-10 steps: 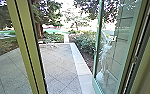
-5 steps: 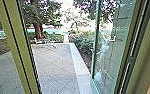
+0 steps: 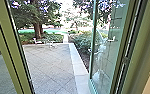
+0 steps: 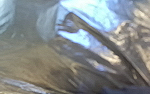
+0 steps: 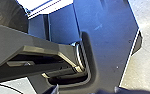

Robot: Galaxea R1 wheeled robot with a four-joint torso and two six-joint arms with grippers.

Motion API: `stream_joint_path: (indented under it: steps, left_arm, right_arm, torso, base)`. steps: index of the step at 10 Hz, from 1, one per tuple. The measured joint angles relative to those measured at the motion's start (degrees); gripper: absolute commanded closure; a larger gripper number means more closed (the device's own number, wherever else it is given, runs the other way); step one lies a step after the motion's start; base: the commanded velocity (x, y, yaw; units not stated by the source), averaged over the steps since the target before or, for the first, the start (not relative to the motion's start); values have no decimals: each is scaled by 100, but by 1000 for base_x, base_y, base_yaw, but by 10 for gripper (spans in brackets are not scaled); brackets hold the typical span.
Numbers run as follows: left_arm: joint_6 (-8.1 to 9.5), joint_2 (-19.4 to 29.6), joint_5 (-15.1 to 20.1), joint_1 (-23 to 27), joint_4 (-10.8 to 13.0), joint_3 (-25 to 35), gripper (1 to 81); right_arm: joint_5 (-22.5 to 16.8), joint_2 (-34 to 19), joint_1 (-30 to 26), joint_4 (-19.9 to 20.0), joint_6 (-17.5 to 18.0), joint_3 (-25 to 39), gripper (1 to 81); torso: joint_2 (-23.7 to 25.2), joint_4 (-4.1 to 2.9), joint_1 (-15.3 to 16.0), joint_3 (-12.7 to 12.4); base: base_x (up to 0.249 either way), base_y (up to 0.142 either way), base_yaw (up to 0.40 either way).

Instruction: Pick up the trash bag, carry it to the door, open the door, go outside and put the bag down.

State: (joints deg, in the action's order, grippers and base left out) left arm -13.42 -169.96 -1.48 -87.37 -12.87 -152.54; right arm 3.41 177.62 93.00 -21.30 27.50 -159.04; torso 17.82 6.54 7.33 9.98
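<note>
- Fingers of the left gripper and of the right gripper: I cannot tell how far they are open, nor if they hold or touch something.
- Trash bag [image 4: 41, 62] is close in front of the left wrist camera, near the place of the left fingers; contact is not clear to me.
- Its plastic looks thin, greyish-brown, shiny and much creased, with bluish-white reflections and one long dark fold.
- Ahead of both arms, the glass door [image 3: 104, 65] stands open towards the paved yard [image 3: 48, 67].

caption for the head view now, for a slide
A glass door stands open onto a paved yard, with shrubs and a tree beyond.
</note>
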Motion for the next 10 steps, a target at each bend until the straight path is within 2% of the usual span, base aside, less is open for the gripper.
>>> stream_joint_path:
  steps: [4,7,10]
  left_arm:
    - [0,-20,0,0,1,0,811]
    - [0,-46,2,0,4,4,811]
    - [0,-71,10,0,4,23,811]
  right_arm:
    - [-41,0,-1,0,-5,0,10]
    - [-41,15,-1,2,-2,0,10]
    - [-46,-30,-22,2,-6,-24,10]
  torso:
    - [0,0,0,0]
    - [0,0,0,0]
    - [0,0,0,0]
  base:
    - [0,-117,0]
    - [0,-80,0]
    - [0,0,0]
